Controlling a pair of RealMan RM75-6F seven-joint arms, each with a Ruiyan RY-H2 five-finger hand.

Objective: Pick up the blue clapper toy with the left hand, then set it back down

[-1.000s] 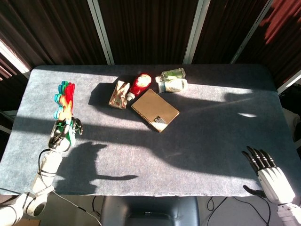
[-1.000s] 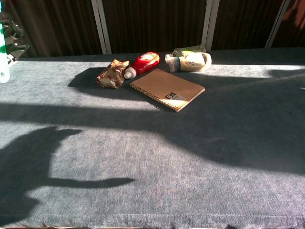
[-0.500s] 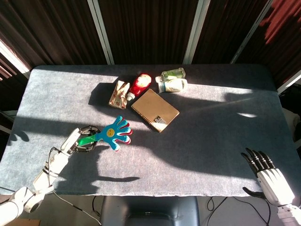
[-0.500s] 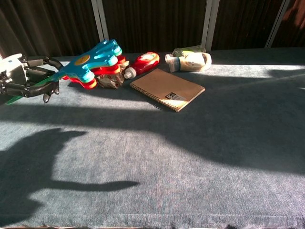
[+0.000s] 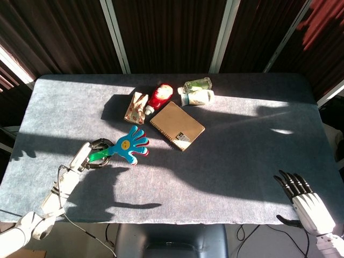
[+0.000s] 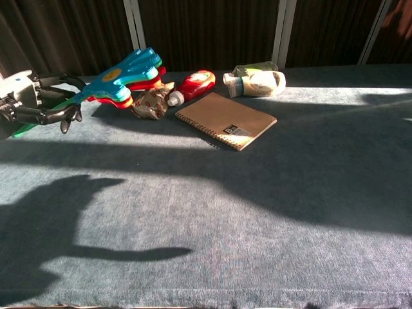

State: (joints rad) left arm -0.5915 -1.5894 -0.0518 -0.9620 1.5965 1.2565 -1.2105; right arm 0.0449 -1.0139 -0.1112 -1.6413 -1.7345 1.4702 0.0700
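Here, the left hand (image 5: 92, 157) holds the blue clapper toy (image 5: 130, 146) by its green handle, fingers curled around the stem so the hand-shaped paddles fan out ahead of it, toward the middle of the table (image 5: 226, 156). In the chest view the toy (image 6: 122, 76) looks raised above the grey cloth, paddles tilted upward; so the lift seems done and the setting down not yet done. Gripping the handle probably leaves the loose paddles free of the fingers. Beyond the toy lie a crinkled snack packet (image 5: 136, 107), a red bottle (image 5: 159, 97) and a brown spiral notebook (image 5: 177, 126), near but apart from it. The right hand (image 5: 303, 199) rests by the table's near corner, fingers spread, holding nothing.
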